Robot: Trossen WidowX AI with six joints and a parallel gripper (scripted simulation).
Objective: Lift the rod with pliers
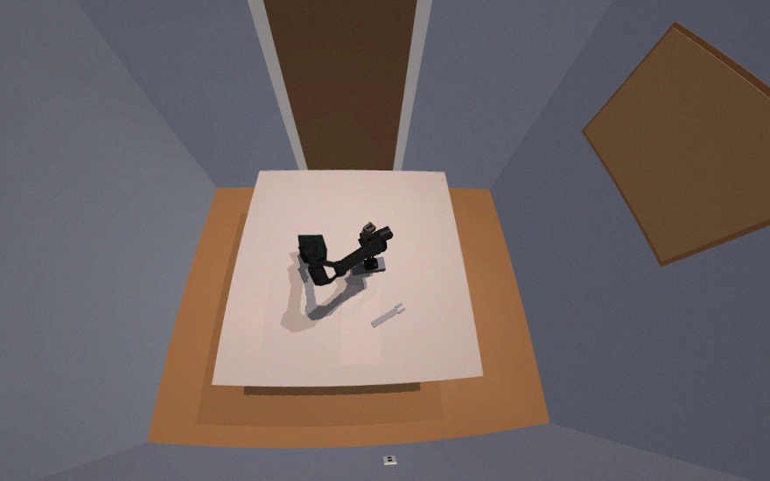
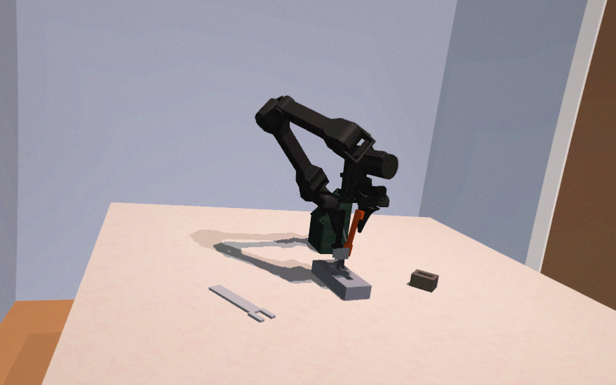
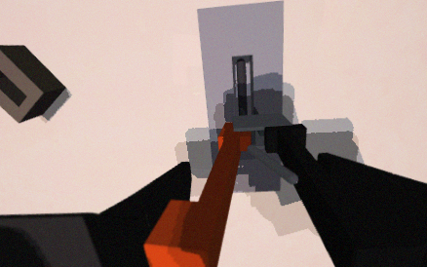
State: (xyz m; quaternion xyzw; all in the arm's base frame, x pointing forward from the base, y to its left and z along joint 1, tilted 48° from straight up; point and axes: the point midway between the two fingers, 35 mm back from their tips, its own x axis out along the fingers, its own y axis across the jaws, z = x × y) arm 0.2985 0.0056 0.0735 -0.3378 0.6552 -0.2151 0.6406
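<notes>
The arm (image 1: 354, 258) (image 2: 313, 120) is matte black, with blocky, angular links; a rounded cylinder (image 2: 387, 166) caps one housing; the base (image 1: 313, 243) (image 2: 320, 236) is dark green and box-shaped; the gripper (image 2: 348, 227) (image 3: 252, 166) has black, tapering fingers.

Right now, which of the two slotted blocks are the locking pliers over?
The long grey channel block, with the dark rod in its slot. The other, the short brown holster, sits apart, no tool in it.

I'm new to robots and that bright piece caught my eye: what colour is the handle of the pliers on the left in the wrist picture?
Orange, clearest in the wrist view.
</notes>
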